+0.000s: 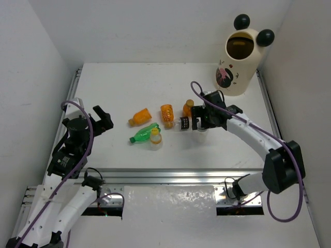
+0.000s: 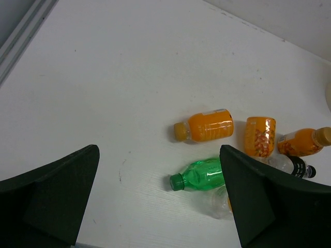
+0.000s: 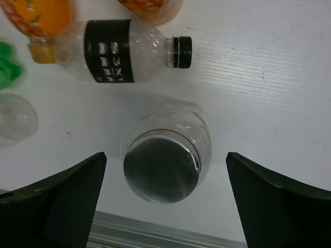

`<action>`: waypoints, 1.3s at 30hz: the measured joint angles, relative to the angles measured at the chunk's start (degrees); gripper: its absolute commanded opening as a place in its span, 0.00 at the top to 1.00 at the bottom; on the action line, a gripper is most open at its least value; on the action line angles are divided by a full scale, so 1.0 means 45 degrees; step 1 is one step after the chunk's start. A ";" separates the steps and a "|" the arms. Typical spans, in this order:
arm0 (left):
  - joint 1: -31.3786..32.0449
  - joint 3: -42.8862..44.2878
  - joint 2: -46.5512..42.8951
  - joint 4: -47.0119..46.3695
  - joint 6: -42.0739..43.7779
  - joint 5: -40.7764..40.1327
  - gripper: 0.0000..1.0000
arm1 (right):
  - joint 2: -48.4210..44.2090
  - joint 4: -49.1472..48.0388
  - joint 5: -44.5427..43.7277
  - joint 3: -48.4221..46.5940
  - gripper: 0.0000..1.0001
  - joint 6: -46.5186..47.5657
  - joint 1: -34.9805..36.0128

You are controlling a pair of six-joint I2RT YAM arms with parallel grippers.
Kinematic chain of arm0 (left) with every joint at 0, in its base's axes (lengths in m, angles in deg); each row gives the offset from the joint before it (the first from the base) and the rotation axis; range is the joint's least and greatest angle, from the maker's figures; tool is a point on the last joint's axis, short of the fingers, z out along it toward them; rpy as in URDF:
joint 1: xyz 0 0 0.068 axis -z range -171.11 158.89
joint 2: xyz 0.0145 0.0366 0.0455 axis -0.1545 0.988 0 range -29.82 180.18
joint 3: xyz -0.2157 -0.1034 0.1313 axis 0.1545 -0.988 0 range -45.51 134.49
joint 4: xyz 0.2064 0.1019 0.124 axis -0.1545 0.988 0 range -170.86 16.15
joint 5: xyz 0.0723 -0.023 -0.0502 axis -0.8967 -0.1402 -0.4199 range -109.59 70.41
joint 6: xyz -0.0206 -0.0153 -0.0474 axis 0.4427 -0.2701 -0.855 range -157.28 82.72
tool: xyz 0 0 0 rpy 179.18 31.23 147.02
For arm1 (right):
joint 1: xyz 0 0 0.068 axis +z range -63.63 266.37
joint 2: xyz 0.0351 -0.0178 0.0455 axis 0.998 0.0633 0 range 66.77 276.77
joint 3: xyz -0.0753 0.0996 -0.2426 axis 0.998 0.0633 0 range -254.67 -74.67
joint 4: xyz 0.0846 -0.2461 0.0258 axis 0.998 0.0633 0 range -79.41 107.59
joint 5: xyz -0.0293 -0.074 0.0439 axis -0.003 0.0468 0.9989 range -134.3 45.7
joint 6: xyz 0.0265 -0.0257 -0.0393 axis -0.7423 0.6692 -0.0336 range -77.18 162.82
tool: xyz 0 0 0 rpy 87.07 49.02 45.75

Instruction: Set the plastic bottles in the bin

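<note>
A: Left arm, pose?
B: Folded at the left side of the table (image 1: 103, 82), wrist tipped down and pointing right toward the bottle group. Left gripper (image 2: 158, 154): fingers spread wide over bare tabletop, holding nothing. It is well apart from the green bottle (image 2: 199, 175), the nearest one.
A: Right arm?
B: Stretched from its base at lower right, up and left to the table's middle, wrist pointing down at a slant. Right gripper (image 3: 165, 155): jaws spread wide, 1 finger on either side of the upright clear bottle (image 3: 166, 164). Gaps show on both sides, so no contact and nothing pinched.
A: Other bottles?
B: All 7 are on the table in 1 loose cluster at centre. The black-labelled bottle (image 3: 124, 50) lies on its side just beyond the upright one, cap to the right in the wrist view. 3 orange bottles (image 1: 140, 117) sit in a row behind. The yellow-capped bottle (image 1: 155, 137) is right beside the green one at front left.
A: Bin?
B: Bin (image 1: 239, 59) stands upright in the far right corner, opening up, well apart from the cluster. Contents: cannot tell.
</note>
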 measured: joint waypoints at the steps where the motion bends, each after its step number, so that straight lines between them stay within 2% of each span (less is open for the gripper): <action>1: 0.0000 0.0000 -0.0005 0.0000 0.0000 0.0019 0.00 | 0.0301 -0.0005 -0.0160 0.0000 0.05 0.0010 0.0102; 3: 0.0000 0.0000 -0.0015 0.0000 0.0000 0.0034 0.00 | 0.0704 -0.0010 -0.0500 0.0005 0.14 0.0034 0.0272; 4: 0.0000 0.0000 -0.0015 0.0000 0.0000 0.0058 0.00 | 0.0860 -0.0029 -0.0656 0.0005 0.30 0.0087 0.0364; 5: 0.0000 0.0000 -0.0019 -0.0005 0.0000 0.0068 0.00 | 0.0971 -0.0049 -0.0782 0.0005 0.39 0.0189 0.0423; 6: 0.0000 0.0000 -0.0015 -0.0010 0.0000 0.0092 0.00 | 0.1054 -0.0087 -0.0869 0.0005 0.55 0.0194 0.0486; 9: 0.0000 0.0000 -0.0015 -0.0010 0.0005 0.0165 0.00 | 0.1059 -0.0257 -0.1020 0.0000 0.76 0.0335 0.0597; 10: 0.0000 0.0000 -0.0015 -0.0010 0.0010 0.0204 0.00 | 0.1054 -0.0214 -0.1005 -0.0034 0.87 0.0403 0.0656; 15: 0.0000 0.0000 -0.0015 -0.0010 0.0015 0.0296 0.00 | 0.0714 0.0670 -0.1107 -0.1112 0.88 0.0729 0.0729; 20: 0.0000 0.0000 0.0000 -0.0010 0.0044 0.0311 0.00 | 0.0797 0.1209 -0.2613 -0.5328 0.87 0.2137 0.0597; 24: 0.0000 0.0000 0.0019 -0.0010 0.0044 0.0306 0.00 | 0.2089 0.0597 -0.4250 -0.9355 0.87 0.3517 -0.0160; 30: 0.0000 0.0000 0.0262 -0.0015 0.0053 0.0355 0.00 | 0.5115 -0.0928 -0.5989 -1.3124 0.84 0.5644 -0.1394; 39: 0.0000 -0.0005 0.0403 -0.0044 0.0107 0.0515 0.00 | 0.8408 -0.2608 -0.6756 -1.3867 0.83 0.7548 -0.3230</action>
